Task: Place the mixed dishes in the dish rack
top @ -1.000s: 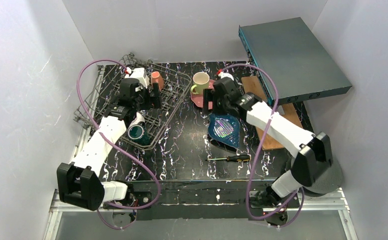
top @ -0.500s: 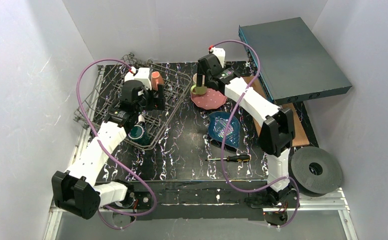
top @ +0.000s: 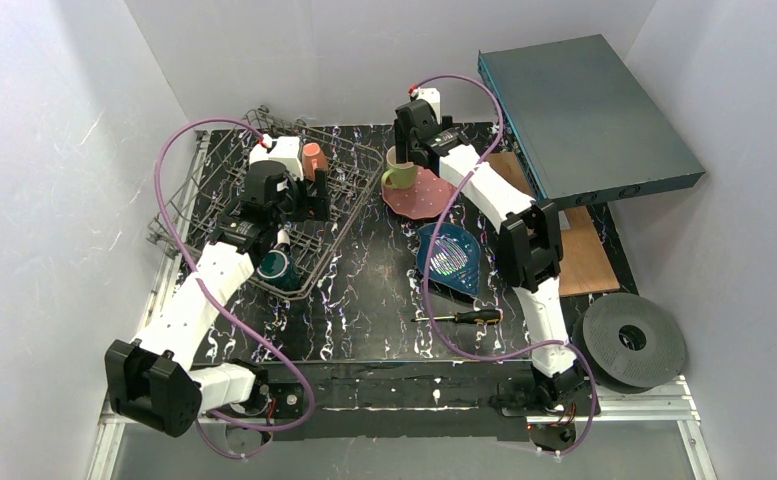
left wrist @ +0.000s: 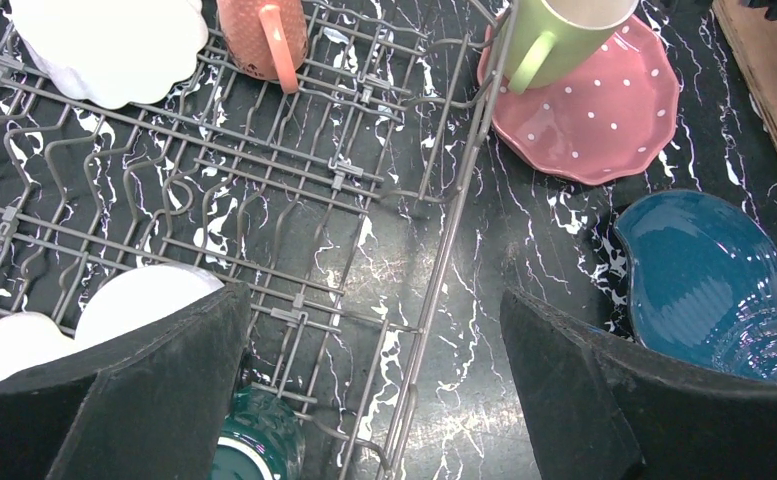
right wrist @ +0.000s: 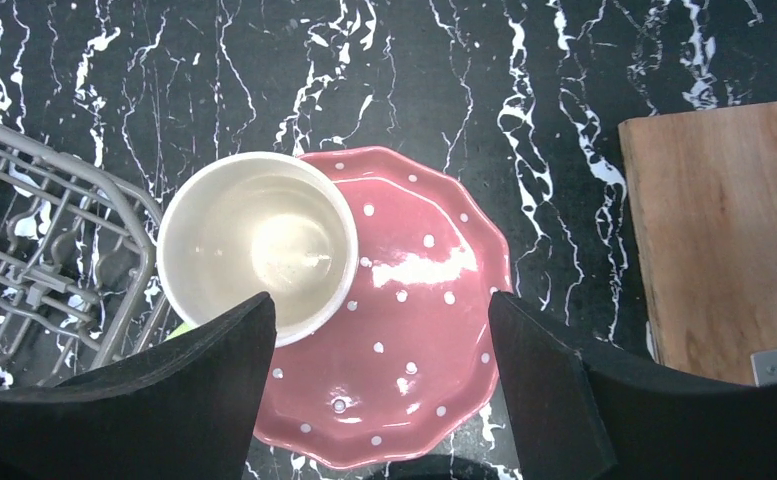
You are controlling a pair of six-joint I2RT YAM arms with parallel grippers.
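Two claws, both w/ fingers apart.

R claw (right wrist: 379, 310) hangs over the pink plate (right wrist: 414, 330) and points down at a slant. The mug (right wrist: 257, 245) stands upright on the plate's edge, at about 10 o'clock from the gap btwn the fingers. Its rim is just by the finger on that side. The rack (right wrist: 54, 250) is at 9 o'clock, just beside the mug. A wood board (right wrist: 724, 230) is at 3 o'clock, apart from the plate.

L claw (left wrist: 374, 300) hangs over the rack's side wall.

- **In the rack:**
  - small pink cup (left wrist: 264, 35) at 11 o'clock
  - white bowl (left wrist: 109, 45) at 10 o'clock
  - pale bowl (left wrist: 144, 300) at 9 o'clock, partly hidden by a finger
  - green cup (left wrist: 254, 450) at 7 o'clock
- **Outside, on the table:**
  - mug and pink plate at 1 o'clock
  - blue plate (left wrist: 709, 270) at 4 o'clock, partly hidden

From above, a screwdriver (top: 461, 317) lies at 6 o'clock from the blue plate.
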